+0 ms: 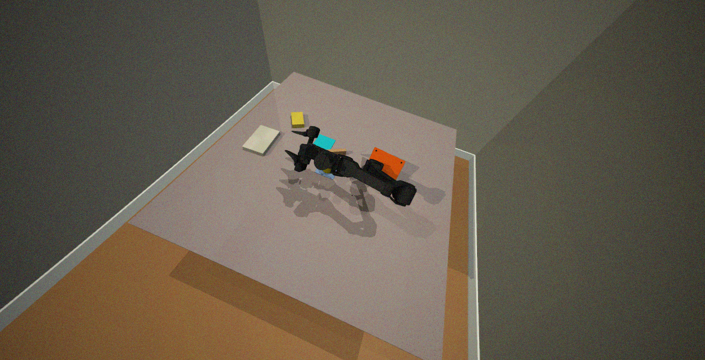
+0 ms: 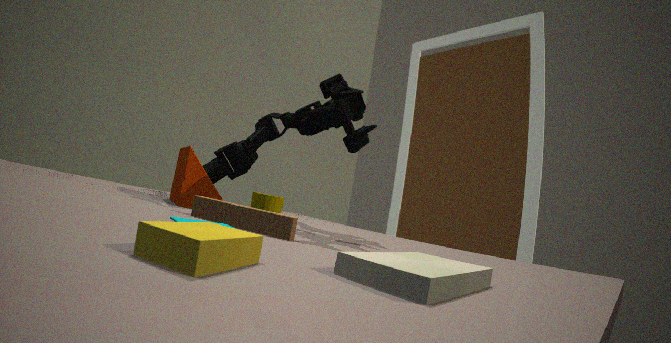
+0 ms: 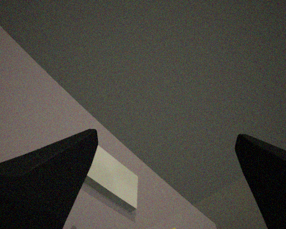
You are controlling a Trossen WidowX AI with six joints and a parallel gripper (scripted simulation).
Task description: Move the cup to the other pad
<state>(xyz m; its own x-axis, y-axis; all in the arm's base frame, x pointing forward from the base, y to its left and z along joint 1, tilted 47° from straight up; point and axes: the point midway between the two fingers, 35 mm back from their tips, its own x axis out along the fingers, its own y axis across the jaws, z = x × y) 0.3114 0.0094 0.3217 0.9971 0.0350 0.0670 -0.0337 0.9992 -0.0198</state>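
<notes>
- The gripper (image 2: 361,135) hangs high above the bench (image 2: 304,303), spread wide, holding nothing.
- The olive cup (image 2: 267,201) stands at frame centre behind the wooden bar (image 2: 244,217).
- Likely rigid and light; loose marbles shift, so grasp its side wall and keep it upright.

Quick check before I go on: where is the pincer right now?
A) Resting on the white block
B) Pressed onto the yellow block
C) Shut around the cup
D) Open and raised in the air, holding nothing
D: the exterior view shows the pincer raised well above the table, and the wrist view shows its fingers spread wide with only table, wall and part of the white block in view between them.
</notes>
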